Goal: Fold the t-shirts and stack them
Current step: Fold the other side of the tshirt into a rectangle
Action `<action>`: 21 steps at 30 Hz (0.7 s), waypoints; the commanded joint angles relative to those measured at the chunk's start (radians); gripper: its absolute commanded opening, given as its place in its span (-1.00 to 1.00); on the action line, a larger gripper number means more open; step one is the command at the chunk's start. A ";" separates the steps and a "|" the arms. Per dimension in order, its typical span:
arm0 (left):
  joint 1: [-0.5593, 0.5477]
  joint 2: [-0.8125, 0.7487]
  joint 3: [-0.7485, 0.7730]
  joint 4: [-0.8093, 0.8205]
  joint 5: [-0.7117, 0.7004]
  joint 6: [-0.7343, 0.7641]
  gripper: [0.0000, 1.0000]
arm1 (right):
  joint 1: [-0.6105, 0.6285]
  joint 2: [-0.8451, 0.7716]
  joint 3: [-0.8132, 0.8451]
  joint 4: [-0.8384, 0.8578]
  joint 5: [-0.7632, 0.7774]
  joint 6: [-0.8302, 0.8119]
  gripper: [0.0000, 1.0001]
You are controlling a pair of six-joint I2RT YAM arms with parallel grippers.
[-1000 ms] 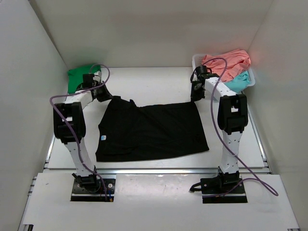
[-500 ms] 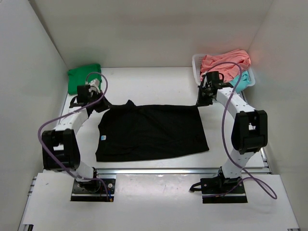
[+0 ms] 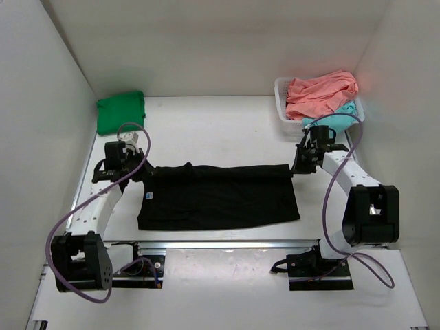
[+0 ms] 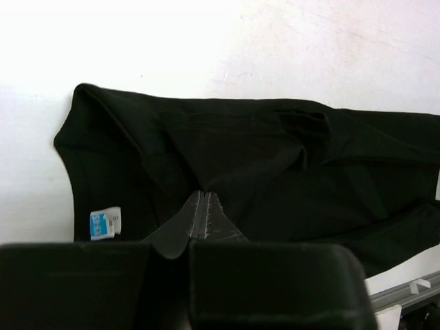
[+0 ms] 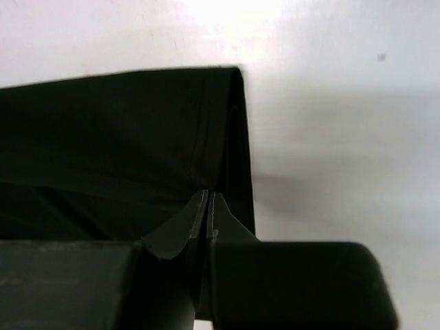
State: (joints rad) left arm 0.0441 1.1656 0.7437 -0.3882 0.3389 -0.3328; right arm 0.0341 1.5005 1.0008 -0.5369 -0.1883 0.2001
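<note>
Over the last second both arms have drawn back toward their bases, carrying the far edge of the black t-shirt point(image 3: 220, 196) nearward. The garment now lies as a narrower band across the tabletop point(image 3: 220, 130), its far portion doubled over. The left gripper point(image 3: 139, 171) and right gripper point(image 3: 297, 167) each have their jaws pinched shut on black cloth at the ends of the fold. The first lengthwise fold appears under way, not yet released. The green t-shirt point(image 3: 120, 112) sits at the far-left corner; the coral-pink t-shirt point(image 3: 320, 93) and teal t-shirt point(image 3: 337, 118) lie in the basket point(image 3: 282, 89).
</note>
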 commanded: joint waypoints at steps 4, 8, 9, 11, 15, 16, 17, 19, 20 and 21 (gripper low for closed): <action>-0.016 -0.148 -0.047 -0.093 -0.058 0.015 -1.00 | 0.004 -0.089 -0.071 0.046 -0.010 -0.024 -0.99; -0.013 -0.210 -0.096 -0.120 -0.067 0.009 -1.00 | 0.020 -0.121 -0.091 0.037 -0.004 -0.024 -0.99; -0.015 -0.230 -0.102 -0.129 -0.064 0.005 -1.00 | 0.021 -0.134 -0.103 0.040 -0.008 -0.022 -1.00; -0.009 -0.271 -0.139 -0.130 -0.063 -0.005 -1.00 | 0.018 -0.146 -0.117 0.037 -0.008 -0.024 -1.00; -0.003 -0.339 -0.190 -0.146 -0.069 -0.015 -1.00 | 0.017 -0.177 -0.155 0.032 -0.003 -0.024 -0.99; 0.002 -0.354 -0.201 -0.144 -0.075 -0.017 -1.00 | 0.018 -0.172 -0.165 0.032 -0.003 -0.024 -1.00; -0.004 -0.362 -0.199 -0.144 -0.072 -0.023 -1.00 | 0.023 -0.178 -0.168 0.032 0.010 -0.028 -1.00; 0.005 -0.372 -0.196 -0.153 -0.072 -0.028 -1.00 | 0.024 -0.187 -0.183 0.029 0.003 -0.021 -1.00; 0.005 -0.374 -0.196 -0.155 -0.069 -0.040 -1.00 | 0.027 -0.194 -0.185 0.025 0.003 -0.015 -1.00; 0.002 -0.376 -0.196 -0.155 -0.077 -0.041 -1.00 | 0.032 -0.192 -0.186 0.017 0.003 -0.007 -1.00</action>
State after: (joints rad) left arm 0.0391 0.8150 0.5461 -0.5381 0.2764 -0.3546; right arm 0.0528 1.3437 0.8204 -0.5312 -0.1925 0.1875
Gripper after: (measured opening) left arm 0.015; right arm 0.003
